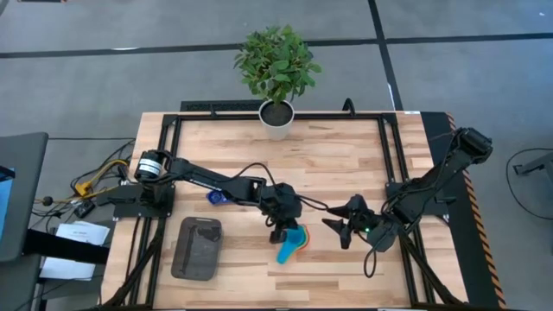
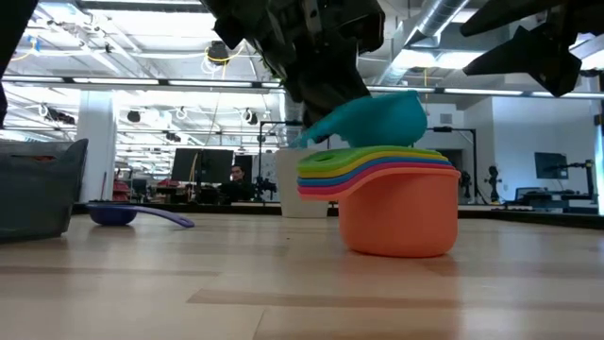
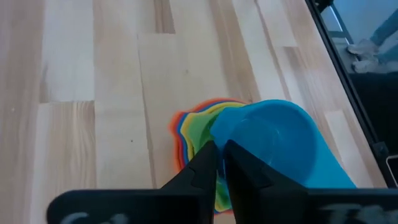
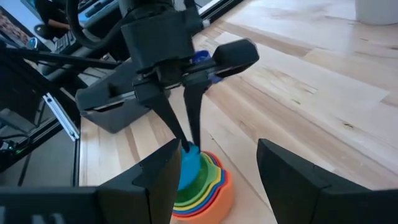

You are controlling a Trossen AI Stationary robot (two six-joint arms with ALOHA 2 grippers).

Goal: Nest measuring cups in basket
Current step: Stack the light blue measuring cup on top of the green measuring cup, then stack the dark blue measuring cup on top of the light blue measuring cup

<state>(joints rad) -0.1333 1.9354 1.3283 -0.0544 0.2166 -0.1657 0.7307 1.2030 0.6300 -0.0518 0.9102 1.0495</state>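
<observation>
A stack of nested cups (image 2: 396, 212), orange at the bottom, stands on the table mid-way along its near half (image 1: 301, 235). My left gripper (image 1: 281, 231) is above it, shut on the light blue cup (image 2: 373, 118), which tilts over the stack's top. The dark blue cup (image 1: 216, 198) lies by itself on the wood, left of the stack. The dark grey basket (image 1: 197, 247) sits near the table's near left corner. My right gripper (image 1: 341, 226) hovers open just right of the stack and touches nothing. My left gripper pinches the light blue cup's wall at its rim (image 3: 225, 134), one finger (image 3: 205, 162) outside the bowl and the other over its inside. The fingers come from above, pointing down (image 4: 186, 127). The cup is tilted over the stack; whether its underside touches the stack, I cannot tell.
A white pot with a green plant (image 1: 276, 117) stands at the table's far edge. Black frame rails (image 1: 168, 173) run along the left and right sides. Bare wood lies between the basket and the stack.
</observation>
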